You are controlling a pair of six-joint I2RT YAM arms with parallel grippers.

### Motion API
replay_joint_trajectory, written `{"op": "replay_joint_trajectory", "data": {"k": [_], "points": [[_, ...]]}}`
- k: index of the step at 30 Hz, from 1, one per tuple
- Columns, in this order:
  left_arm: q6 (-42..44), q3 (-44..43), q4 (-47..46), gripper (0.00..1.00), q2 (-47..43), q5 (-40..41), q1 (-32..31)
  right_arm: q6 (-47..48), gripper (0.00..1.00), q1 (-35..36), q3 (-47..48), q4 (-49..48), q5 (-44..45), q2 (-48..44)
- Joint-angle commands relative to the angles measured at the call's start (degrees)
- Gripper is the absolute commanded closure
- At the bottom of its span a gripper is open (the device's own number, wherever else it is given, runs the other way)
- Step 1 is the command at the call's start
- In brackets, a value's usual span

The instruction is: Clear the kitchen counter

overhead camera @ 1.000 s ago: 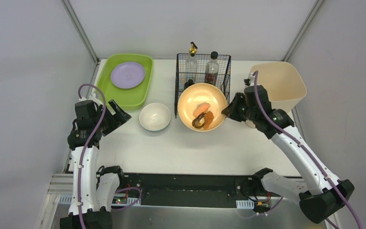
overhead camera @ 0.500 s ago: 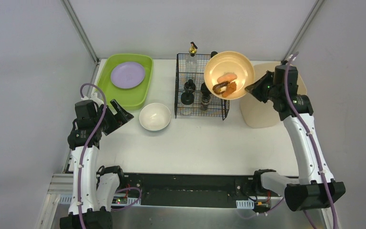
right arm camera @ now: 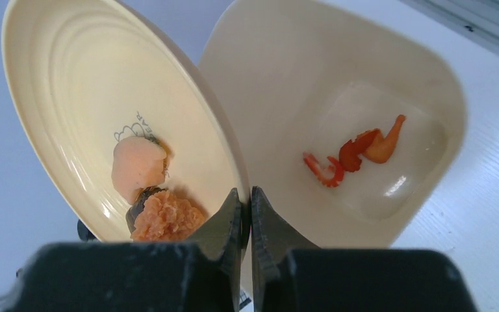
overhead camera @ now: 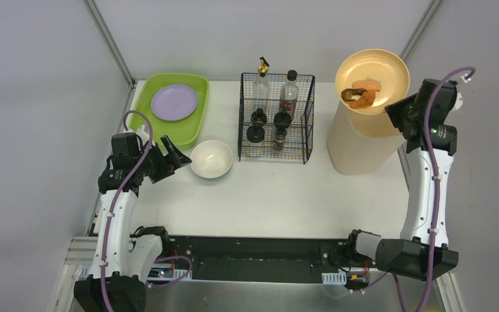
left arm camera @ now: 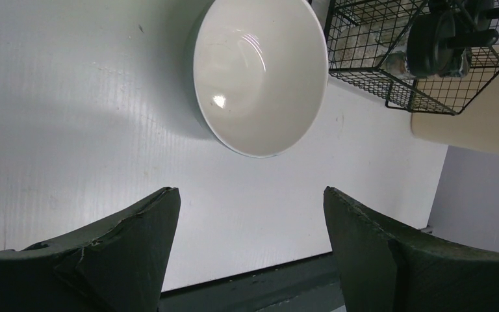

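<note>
My right gripper point(overhead camera: 397, 107) point(right arm camera: 246, 201) is shut on the rim of a yellow plate point(overhead camera: 371, 81) point(right arm camera: 104, 117), held tilted above the beige bin point(overhead camera: 357, 143) point(right arm camera: 338, 117). Food scraps point(overhead camera: 358, 94) point(right arm camera: 153, 201) lie on the plate. Red scraps point(right arm camera: 354, 153) lie on the bin's bottom. A white bowl point(overhead camera: 211, 158) point(left arm camera: 260, 71) sits on the white kitchen counter point(overhead camera: 266, 195). My left gripper point(overhead camera: 179, 158) point(left arm camera: 250, 208) is open and empty, just left of the bowl.
A green tray point(overhead camera: 188, 123) with a purple plate point(overhead camera: 174, 102) lies at the back left. A black wire basket point(overhead camera: 276, 120) point(left arm camera: 396, 65) with bottles stands at the back middle. The black-and-metal rail point(overhead camera: 253, 257) runs along the front edge.
My right gripper has lifted the yellow plate up and to the right, from beside the basket to over the bin. My left gripper has moved a little right toward the white bowl.
</note>
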State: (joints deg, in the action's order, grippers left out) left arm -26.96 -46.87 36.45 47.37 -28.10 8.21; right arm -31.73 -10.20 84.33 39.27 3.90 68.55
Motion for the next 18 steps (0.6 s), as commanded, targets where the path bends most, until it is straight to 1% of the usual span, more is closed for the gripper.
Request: {"op": "replay_joint_trajectory", "data": {"k": [1, 6, 13, 18], "points": [[-0.46, 0.59, -1.42, 0.17, -0.05, -2.13, -1.03, -3.74, 1.0, -4.63, 2.33, -2.78, 2.04, -0.44], [-0.46, 0.69, -1.55, 0.17, -0.88, -2.09, -1.45, -0.62, 1.0, -5.89, 1.09, -3.65, 8.52, -1.23], [-0.46, 0.69, -1.64, 0.16, -0.97, -2.52, -2.53, 1.77, 1.0, -5.69, -7.6, -9.69, 15.94, -5.64], [-0.5, 0.64, -1.64, 0.16, -1.32, -2.75, -2.72, 6.73, 1.0, -2.95, -8.04, -11.4, 21.91, -5.94]]}}
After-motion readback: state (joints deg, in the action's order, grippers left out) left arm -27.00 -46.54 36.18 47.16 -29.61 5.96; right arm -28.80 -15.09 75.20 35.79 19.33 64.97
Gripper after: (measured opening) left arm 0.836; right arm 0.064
